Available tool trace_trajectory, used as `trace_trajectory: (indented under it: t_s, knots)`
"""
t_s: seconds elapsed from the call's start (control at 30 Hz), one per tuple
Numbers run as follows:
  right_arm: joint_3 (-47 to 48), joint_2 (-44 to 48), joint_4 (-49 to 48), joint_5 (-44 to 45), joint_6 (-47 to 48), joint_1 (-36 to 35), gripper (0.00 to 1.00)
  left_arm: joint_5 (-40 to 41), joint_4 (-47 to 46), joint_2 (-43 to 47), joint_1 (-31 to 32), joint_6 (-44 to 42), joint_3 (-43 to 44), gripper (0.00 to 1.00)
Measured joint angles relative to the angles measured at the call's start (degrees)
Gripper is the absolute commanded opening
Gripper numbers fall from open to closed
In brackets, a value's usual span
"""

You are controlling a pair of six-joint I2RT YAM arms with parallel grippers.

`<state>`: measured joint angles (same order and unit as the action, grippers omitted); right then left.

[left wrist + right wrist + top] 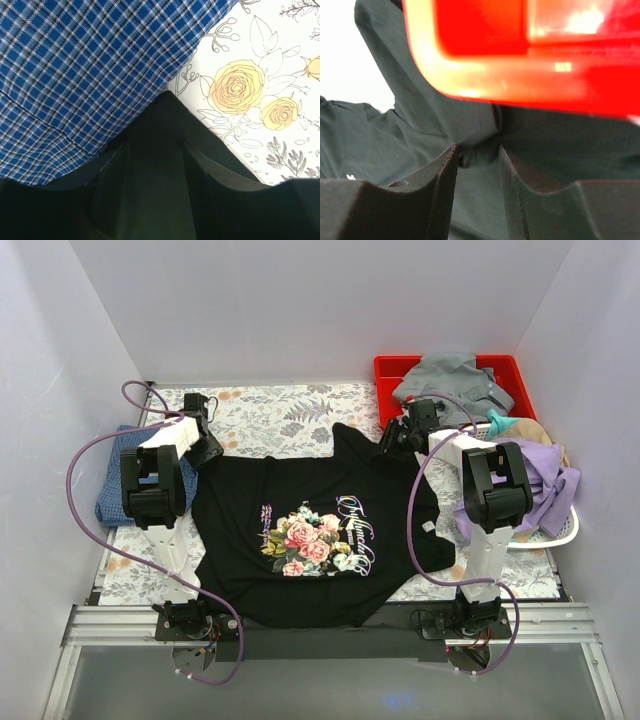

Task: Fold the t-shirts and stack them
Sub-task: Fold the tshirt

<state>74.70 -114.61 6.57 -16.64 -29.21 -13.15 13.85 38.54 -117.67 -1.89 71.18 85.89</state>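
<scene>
1. Black rose-print cloth t-shirt (320,530) lies spread mid-table, with the left gripper (208,445) and right gripper (400,435) at its far edge.
2. Left jaws straddle black cloth, grip unclear; blue checked cloth shirt (75,75) lies just left.
3. Right jaws stand part open at a black fold.

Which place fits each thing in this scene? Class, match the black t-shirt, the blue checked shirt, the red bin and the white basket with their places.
Things:
1. black t-shirt
2. blue checked shirt
3. red bin
4. white basket

Places:
A. far right corner
B. left edge
C. spread out in the middle
D. right edge, holding purple cloth

Pairs: 1-C, 2-B, 3-A, 4-D
</scene>
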Motion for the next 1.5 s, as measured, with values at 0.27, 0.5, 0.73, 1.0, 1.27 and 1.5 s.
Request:
trace_trajectory:
  t_s: [0.27, 0.5, 0.73, 1.0, 1.27, 1.5]
  knots:
    - [-0.74, 0.28, -0.37, -1.18, -0.46, 0.02, 0.43, -0.13, 0.07, 0.0, -0.31, -0.48, 0.0, 0.44]
    - [-0.52, 0.68, -0.13, -0.17, 0.39, 0.0, 0.45, -0.13, 0.07, 0.0, -0.35, -0.7, -0.02, 0.43]
    - [0.52, 1.2, 1.05, 2.16, 1.99, 0.02, 0.44, -0.33, 0.09, 0.0, -0.46, -0.72, -0.02, 0.43]
    - [3.19, -1.64, 1.42, 2.19, 2.1, 0.04, 0.42, -0.33, 0.15, 0.0, -0.48, -0.92, -0.02, 0.42]
    - [2.95, -1.84, 2.58, 3.26, 1.99, 0.04, 0.43, -0.28, 0.17, 0.0, -0.48, -0.94, -0.02, 0.42]
    - [2.86, -1.09, 4.22, 4.57, 1.97, 0.07, 0.43, -0.28, 0.2, 0.0, -0.48, -0.98, -0.02, 0.42]
